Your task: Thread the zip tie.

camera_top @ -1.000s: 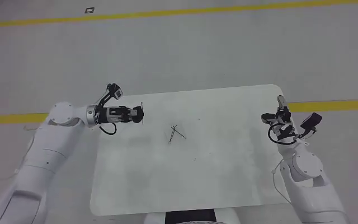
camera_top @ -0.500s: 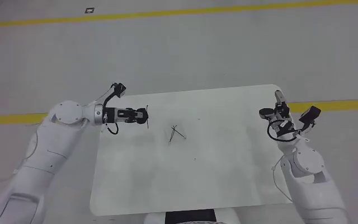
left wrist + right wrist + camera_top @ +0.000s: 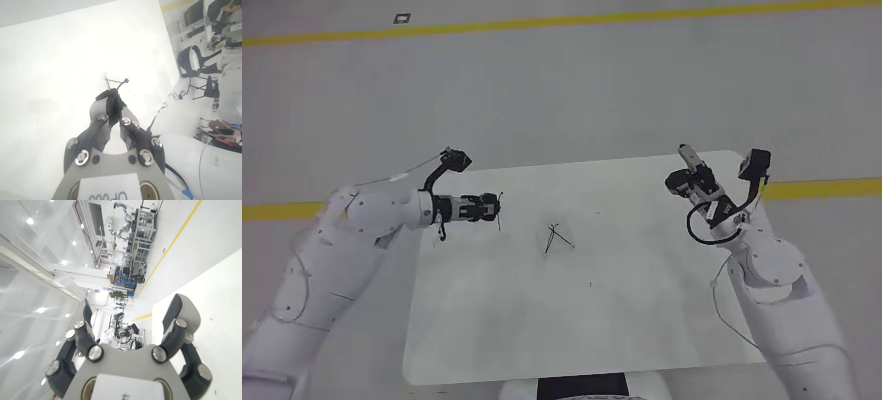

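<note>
- Top view, carrier: white table (image 3: pixel 642 300) with rounded corners, and a yellow floor line (image 3: pixel 542 22) well beyond its far edge.
- Left gripper (image 3: pixel 494 207) (image 3: pixel 112 94): sits at the table's left edge, nearer the far-left corner than the near one. Its fingers are pinched tight together on a black zip tie (image 3: pixel 126 80).
- Zip tie, detail: in the left wrist view its square head stands free just beyond the fingertips on a short curved length of strap. The part gripped is hidden between the pads. In the top view the strap reads as a thin dark line crossing the fingertips, running roughly far to near. No closed loop can be made out.
- Loose zip ties (image 3: pixel 557 238): a few thin black straps lie crossed over one another at the middle of the table, well apart from both grippers.
- Right gripper (image 3: pixel 687 155) (image 3: pixel 130 303): sits over the far-right corner of the table with its jaws spread wide and nothing between them. It points out past the far edge, well apart from the held tie.
- Progress, as judged: early. One tie is picked up and secured. The tail does not appear to be through the head. Bringing the second gripper across to take the free end, feeding it into the head and pulling it through all look left to do.
</note>
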`<state>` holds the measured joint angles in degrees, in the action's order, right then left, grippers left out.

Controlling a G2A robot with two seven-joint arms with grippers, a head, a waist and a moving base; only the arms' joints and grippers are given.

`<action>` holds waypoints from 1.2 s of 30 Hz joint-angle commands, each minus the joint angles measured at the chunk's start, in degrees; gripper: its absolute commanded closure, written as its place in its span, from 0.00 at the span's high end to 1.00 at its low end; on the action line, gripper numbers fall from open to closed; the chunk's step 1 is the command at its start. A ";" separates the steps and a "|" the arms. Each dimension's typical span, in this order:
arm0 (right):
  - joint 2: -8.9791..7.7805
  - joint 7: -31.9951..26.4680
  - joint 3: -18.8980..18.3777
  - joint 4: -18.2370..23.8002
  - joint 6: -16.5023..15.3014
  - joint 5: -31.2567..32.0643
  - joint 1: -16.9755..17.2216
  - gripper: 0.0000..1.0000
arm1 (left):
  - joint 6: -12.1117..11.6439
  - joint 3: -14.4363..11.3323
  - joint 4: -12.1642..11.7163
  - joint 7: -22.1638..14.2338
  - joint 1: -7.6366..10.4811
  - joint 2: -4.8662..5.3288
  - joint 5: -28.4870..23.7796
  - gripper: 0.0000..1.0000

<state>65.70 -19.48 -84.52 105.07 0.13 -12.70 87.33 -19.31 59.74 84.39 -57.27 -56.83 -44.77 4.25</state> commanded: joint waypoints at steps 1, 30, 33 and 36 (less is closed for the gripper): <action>0.00 -0.06 -0.01 0.01 -0.01 -0.03 -0.01 1.00 | -0.17 0.07 0.17 -0.04 -0.13 0.03 -0.31 0.00; 0.34 -23.82 11.42 -7.91 6.12 -0.32 -15.17 1.00 | 3.04 -0.67 9.24 5.14 -0.70 1.42 21.65 0.00; 0.34 -23.82 11.42 -7.91 6.12 -0.32 -15.17 1.00 | 3.04 -0.67 9.24 5.14 -0.70 1.42 21.65 0.00; 0.34 -23.82 11.42 -7.91 6.12 -0.32 -15.17 1.00 | 3.04 -0.67 9.24 5.14 -0.70 1.42 21.65 0.00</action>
<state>66.04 -43.30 -73.10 97.16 6.24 -13.01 72.16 -16.28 59.07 93.62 -52.13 -57.53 -43.35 25.89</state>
